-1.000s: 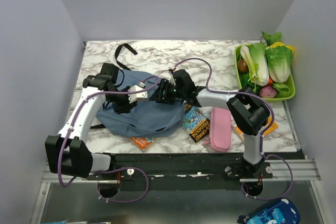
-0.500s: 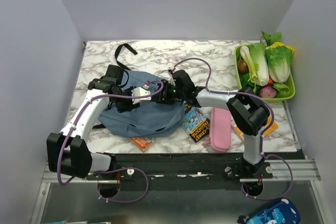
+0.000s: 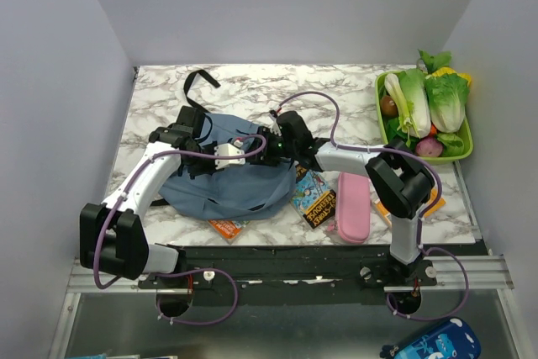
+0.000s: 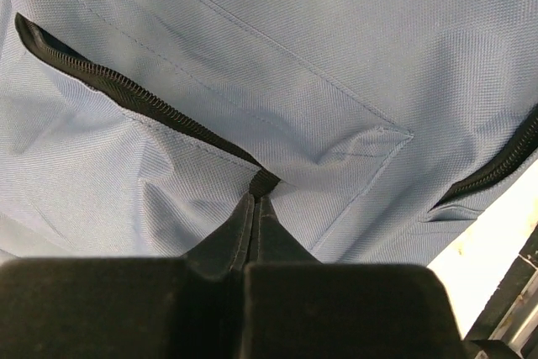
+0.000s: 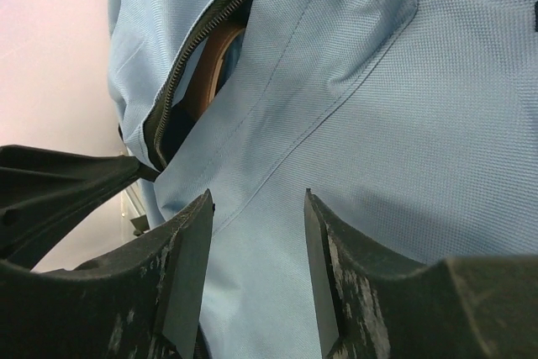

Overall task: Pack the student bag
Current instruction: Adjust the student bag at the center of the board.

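The left gripper (image 4: 255,201) is clamped on bag (image 4: 353,56) fabric at its 12 o'clock; the right gripper (image 5: 257,199) gapes, bag likewise at 12.

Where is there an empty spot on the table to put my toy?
The back strip of the table, between the black strap and the green tray, is bare. The front is crowded: bag, book, pink case. The tray is full of vegetables.
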`<state>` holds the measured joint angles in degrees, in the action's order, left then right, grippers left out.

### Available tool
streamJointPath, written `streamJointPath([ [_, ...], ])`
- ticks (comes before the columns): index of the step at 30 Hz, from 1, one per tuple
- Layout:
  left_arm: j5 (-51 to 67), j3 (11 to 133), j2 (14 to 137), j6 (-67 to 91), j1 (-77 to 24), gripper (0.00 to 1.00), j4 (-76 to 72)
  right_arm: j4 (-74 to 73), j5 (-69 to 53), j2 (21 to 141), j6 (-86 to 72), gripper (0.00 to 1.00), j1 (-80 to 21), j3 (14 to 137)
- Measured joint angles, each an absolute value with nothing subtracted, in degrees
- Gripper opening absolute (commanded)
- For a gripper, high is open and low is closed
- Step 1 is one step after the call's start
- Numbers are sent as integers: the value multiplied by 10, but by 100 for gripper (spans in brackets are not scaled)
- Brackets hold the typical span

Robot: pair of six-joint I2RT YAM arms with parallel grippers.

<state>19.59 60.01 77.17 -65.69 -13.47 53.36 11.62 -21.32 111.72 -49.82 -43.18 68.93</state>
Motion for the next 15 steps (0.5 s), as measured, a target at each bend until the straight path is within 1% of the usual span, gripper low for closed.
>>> streamJointPath([
  [9,184,602,780,-658,-140,0,541,97,-184,1098,-481,55,-432,677],
  [15,180,611,780,-641,-139,0,542,94,-156,1030,-447,55,-435,609],
])
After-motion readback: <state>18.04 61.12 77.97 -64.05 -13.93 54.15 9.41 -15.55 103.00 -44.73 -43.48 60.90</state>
